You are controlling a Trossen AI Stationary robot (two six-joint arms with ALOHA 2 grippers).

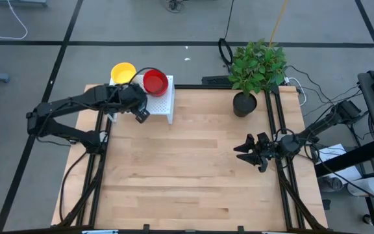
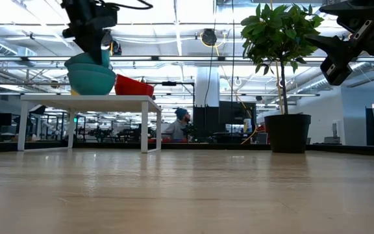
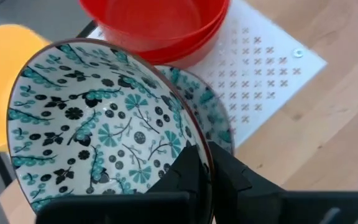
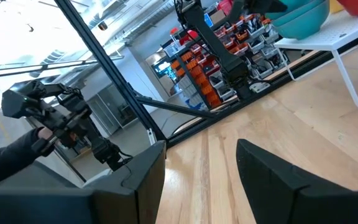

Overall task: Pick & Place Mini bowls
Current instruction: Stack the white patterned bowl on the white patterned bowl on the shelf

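Observation:
My left gripper (image 3: 205,163) is over the white perforated rack (image 3: 272,62) at the table's far left and is shut on a white bowl with a teal and black flower pattern (image 3: 86,124). A second patterned bowl (image 3: 213,115) stands on the rack right under it. A stack of red bowls (image 3: 154,25) stands on the rack beside them, and it also shows in the high view (image 1: 155,82). A yellow bowl (image 1: 123,71) stands on the rack's far left corner. My right gripper (image 1: 249,151) hangs open and empty above the table's right side. My left gripper has the patterned bowl by its rim (image 3: 197,142), one finger inside the bowl (image 3: 184,171) and one outside (image 3: 234,177). The fingers come from above, slanting down. The bowl is tilted over the second patterned bowl; whether the two touch, I cannot tell.
A black pot with a green plant (image 1: 244,104) stands at the table's far right. The rack stands on legs above the table top (image 2: 86,99). Bare wood stretches across the middle and near side (image 1: 187,175). People show in the room beyond.

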